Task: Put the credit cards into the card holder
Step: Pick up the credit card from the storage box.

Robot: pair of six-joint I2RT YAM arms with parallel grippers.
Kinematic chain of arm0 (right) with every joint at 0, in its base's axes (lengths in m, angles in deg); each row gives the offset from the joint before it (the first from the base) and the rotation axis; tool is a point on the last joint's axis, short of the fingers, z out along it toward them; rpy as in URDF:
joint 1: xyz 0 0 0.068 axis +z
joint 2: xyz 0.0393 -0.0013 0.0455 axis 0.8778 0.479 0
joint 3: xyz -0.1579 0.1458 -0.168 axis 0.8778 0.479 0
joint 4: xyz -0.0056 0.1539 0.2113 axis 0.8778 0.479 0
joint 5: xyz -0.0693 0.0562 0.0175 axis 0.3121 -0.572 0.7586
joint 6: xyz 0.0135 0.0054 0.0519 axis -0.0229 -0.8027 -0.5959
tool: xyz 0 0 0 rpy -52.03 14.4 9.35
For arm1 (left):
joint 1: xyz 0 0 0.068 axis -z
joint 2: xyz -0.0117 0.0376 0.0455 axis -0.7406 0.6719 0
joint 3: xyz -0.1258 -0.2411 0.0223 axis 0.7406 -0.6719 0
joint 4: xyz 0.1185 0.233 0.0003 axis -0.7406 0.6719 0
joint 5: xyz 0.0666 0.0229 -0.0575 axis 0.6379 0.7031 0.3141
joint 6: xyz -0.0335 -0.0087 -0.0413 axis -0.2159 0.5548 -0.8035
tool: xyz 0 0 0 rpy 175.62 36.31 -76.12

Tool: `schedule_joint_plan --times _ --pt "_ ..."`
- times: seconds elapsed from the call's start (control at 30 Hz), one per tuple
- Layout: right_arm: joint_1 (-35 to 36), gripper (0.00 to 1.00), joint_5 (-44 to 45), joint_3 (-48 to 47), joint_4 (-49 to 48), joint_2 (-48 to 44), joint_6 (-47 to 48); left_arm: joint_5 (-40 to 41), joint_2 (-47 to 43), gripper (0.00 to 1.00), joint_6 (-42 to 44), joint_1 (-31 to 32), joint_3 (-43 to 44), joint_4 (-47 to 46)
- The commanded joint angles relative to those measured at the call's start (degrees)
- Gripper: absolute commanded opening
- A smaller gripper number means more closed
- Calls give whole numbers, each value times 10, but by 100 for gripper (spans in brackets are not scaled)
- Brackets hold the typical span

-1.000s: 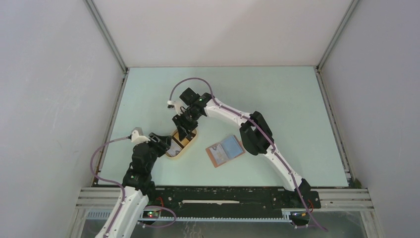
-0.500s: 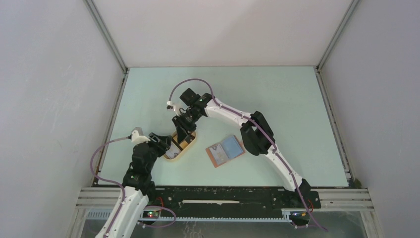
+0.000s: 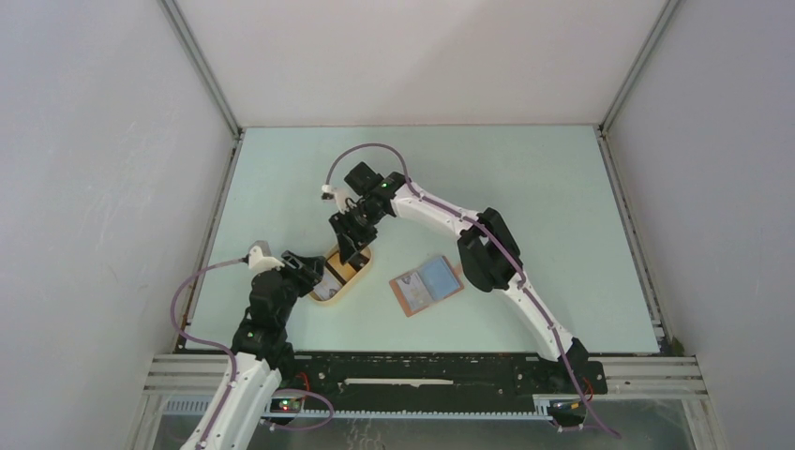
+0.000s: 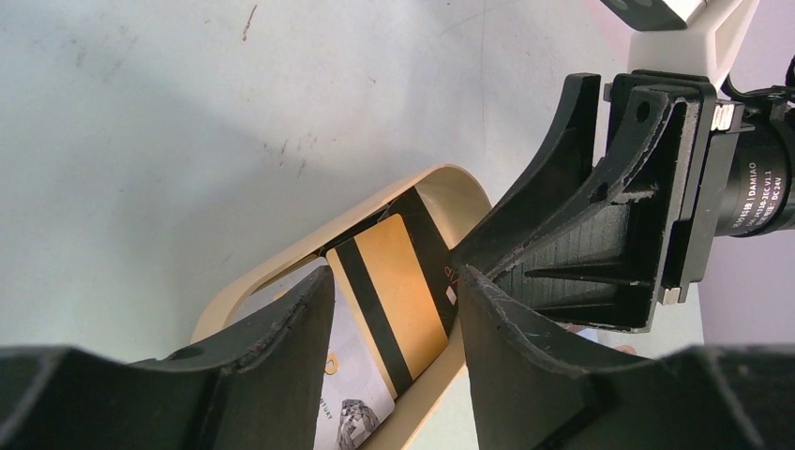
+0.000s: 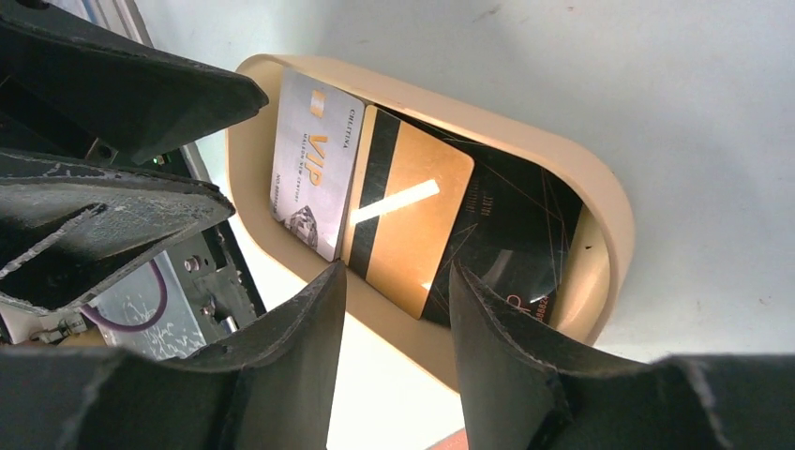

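Observation:
Three credit cards lie overlapped in a pale tan oval tray (image 3: pixel 349 279): a white VIP card (image 5: pixel 314 173), an orange-yellow card with a dark stripe (image 5: pixel 408 220) and a black card (image 5: pixel 506 244). They also show in the left wrist view, white (image 4: pixel 349 398), orange-yellow (image 4: pixel 398 295), black (image 4: pixel 433 246). The card holder (image 3: pixel 427 284) lies open on the table to the right of the tray, with its grey-blue slots facing up. My left gripper (image 3: pixel 316 274) is open and empty over the tray's near-left end. My right gripper (image 3: pixel 352 246) is open and empty over the tray's far end.
The two grippers face each other closely across the tray; the right gripper's fingers (image 4: pixel 600 234) fill the right of the left wrist view. The tray rim (image 5: pixel 600 216) stands higher than the cards. Light green table (image 3: pixel 525 187), white walls around.
My right gripper has barely moved. The tray shifted slightly. The left arm has hardly moved.

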Motion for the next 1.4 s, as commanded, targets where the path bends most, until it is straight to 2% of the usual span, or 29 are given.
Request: schedule_joint_plan --times 0.0,0.47,1.37 --pt "0 53 5 -29 -2 6 -5 -5 -1 56 3 -4 -6 -17" --pt "7 54 5 -29 -1 19 -10 -6 -1 56 3 -4 -6 -18" --pt "11 52 -66 -31 0 26 -30 -7 0 56 4 -4 -6 -18"
